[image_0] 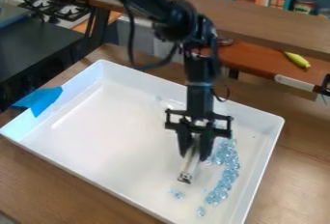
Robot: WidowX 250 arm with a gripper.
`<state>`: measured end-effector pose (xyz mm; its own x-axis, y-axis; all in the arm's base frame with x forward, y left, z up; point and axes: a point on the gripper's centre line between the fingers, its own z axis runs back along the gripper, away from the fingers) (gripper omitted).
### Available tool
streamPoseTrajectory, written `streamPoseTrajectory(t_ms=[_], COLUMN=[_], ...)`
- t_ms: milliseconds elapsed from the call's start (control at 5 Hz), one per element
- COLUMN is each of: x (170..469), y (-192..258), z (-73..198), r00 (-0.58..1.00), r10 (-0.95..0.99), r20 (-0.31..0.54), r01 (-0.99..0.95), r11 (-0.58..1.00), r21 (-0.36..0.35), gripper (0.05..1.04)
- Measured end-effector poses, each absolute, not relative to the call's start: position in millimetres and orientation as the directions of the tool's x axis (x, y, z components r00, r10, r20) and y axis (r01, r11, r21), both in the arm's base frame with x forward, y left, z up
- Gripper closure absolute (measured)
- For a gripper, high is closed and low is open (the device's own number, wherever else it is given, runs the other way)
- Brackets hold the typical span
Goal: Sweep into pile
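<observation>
My gripper (195, 154) hangs over the right half of the white tray (103, 121), shut on a slim pale tool (189, 169) with a dark-marked lower end. The tool slants down and left toward the tray floor; whether it touches cannot be told. Light-blue clear pieces (228, 162) lie in a long curved band just right of the gripper, running toward the tray's near right side. A few stray pieces (176, 193) lie below the tool's end, and another small piece (201, 211) is near the front wall. Part of the band's upper end is hidden behind the gripper.
Raised walls surround the tray, with blue tape (42, 99) over its left wall. The tray sits on a wooden table (71, 189). Behind are a wooden shelf (258, 22), a yellow toy (297, 59) and a toy stove (58, 8).
</observation>
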<state>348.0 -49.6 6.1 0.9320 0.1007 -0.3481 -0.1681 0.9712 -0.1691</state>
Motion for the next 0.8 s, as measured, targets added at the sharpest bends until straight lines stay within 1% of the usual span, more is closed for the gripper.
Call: streamPoseTrajectory(t_ms=[200,400,600,800], x=[352.6,367.2,374.5,377.8], y=[-0.4,50.2,85.2,107.1], z=[18.9,27.7,11.9,-1.9], r00=[0.94,0.936,0.915,0.899], r10=[0.154,0.209,0.237,0.264], r20=[-0.304,-0.283,-0.327,-0.35], r01=[-0.196,-0.235,-0.258,-0.278], r11=[0.974,0.97,0.966,0.961], r21=[-0.115,-0.064,-0.024,0.011], gripper=[0.701,0.701,0.701,0.701])
